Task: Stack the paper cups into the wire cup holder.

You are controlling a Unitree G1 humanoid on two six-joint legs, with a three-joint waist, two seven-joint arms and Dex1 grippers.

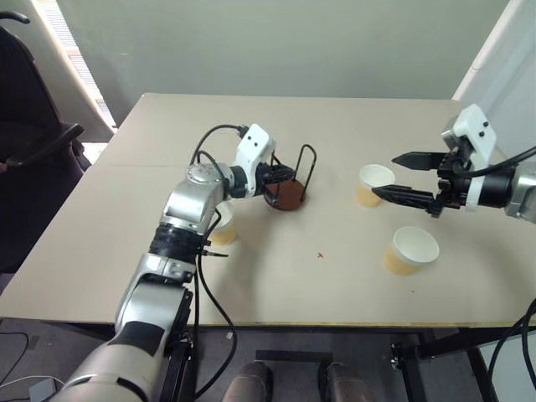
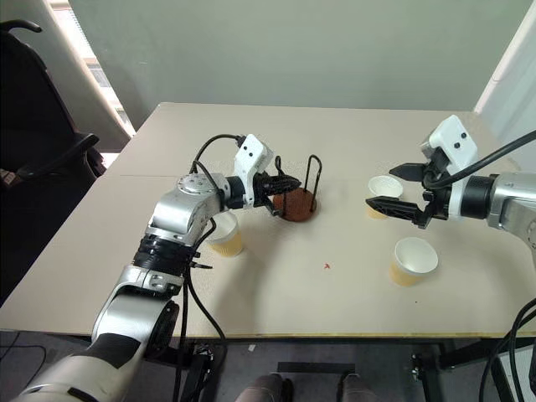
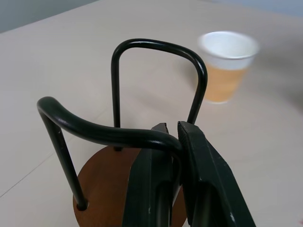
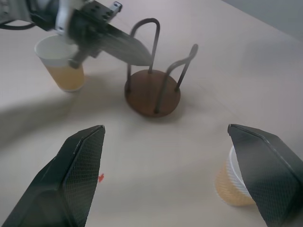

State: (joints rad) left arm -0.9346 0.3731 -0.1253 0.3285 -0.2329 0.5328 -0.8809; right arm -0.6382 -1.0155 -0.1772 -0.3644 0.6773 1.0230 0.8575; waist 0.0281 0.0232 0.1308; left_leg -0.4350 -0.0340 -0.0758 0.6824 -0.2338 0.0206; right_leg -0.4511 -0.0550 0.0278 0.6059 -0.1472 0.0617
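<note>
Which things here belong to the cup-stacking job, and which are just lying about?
For the job:
- three paper cups: one by the left arm, one by the right gripper, one nearer the table's front edge
- wire cup holder, one loop gripped by the left gripper
- right gripper, open

Lying about:
- small red speck on the table
- black chair

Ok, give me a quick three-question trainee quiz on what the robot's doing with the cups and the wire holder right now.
1. True or false: a cup already sits in the wire cup holder.
2. What is the left gripper shut on?
3. How many paper cups stand on the table? A two, B three, C four.

Key:
1. False, it is empty.
2. One wire loop of the holder.
3. B. The right gripper is open beside the first.
</note>
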